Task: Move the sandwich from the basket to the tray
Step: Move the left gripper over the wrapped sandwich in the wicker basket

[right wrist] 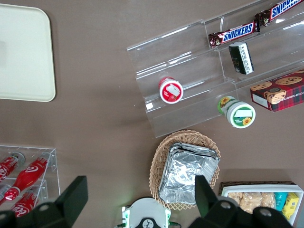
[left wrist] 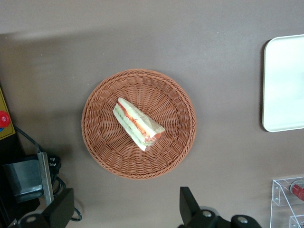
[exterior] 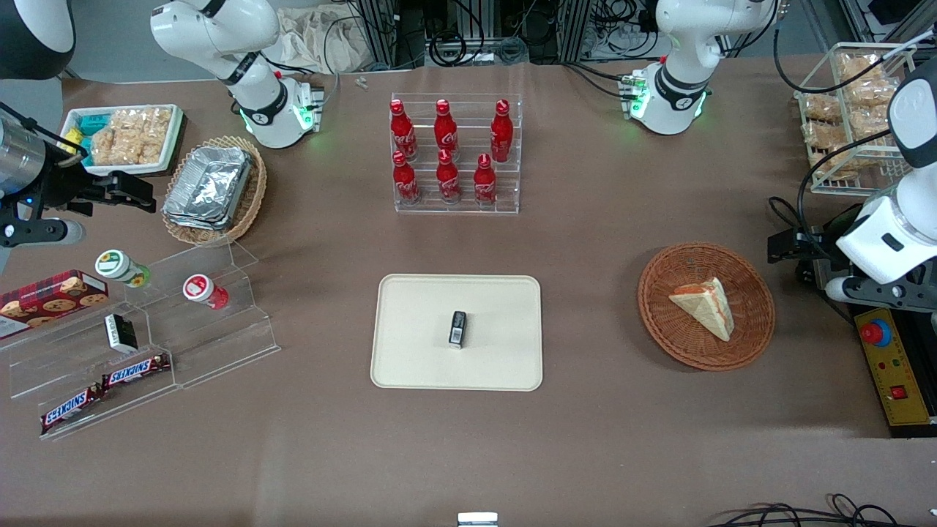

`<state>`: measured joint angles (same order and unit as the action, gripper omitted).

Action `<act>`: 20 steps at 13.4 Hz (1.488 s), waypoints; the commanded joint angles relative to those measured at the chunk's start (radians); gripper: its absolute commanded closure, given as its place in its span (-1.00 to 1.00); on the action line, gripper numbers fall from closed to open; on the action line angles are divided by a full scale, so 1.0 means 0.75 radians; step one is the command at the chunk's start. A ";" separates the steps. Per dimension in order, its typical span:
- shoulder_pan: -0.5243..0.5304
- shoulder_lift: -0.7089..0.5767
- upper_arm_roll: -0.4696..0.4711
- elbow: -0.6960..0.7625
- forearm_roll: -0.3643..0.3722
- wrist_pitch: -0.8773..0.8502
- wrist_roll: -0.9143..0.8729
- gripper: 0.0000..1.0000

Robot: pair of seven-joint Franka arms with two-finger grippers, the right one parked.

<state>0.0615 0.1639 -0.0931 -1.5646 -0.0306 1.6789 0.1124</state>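
The sandwich (exterior: 704,306) (left wrist: 137,124), a pale triangular wedge with a red and green filling stripe, lies in the round reddish-brown basket (exterior: 659,322) (left wrist: 99,142). The cream tray (exterior: 410,366) (left wrist: 285,90) sits mid-table, toward the parked arm's end from the basket, with a small black item (exterior: 457,328) on it. My gripper (exterior: 787,247) (left wrist: 126,209) hangs high above the table beside the basket, toward the working arm's end. It is open wide and holds nothing; the black fingers (left wrist: 190,204) stand well apart.
A clear rack of red cola bottles (exterior: 455,154) stands farther from the front camera than the tray. A yellow control box with a red button (exterior: 889,366) lies beside the basket. A white wire rack of snack bags (exterior: 853,110) stands near the working arm's base.
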 commanded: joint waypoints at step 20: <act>-0.045 0.209 -0.007 -0.354 0.022 0.563 -1.328 -1.00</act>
<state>0.0430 0.2873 -0.1006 -1.8265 -0.0306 2.0735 -0.8232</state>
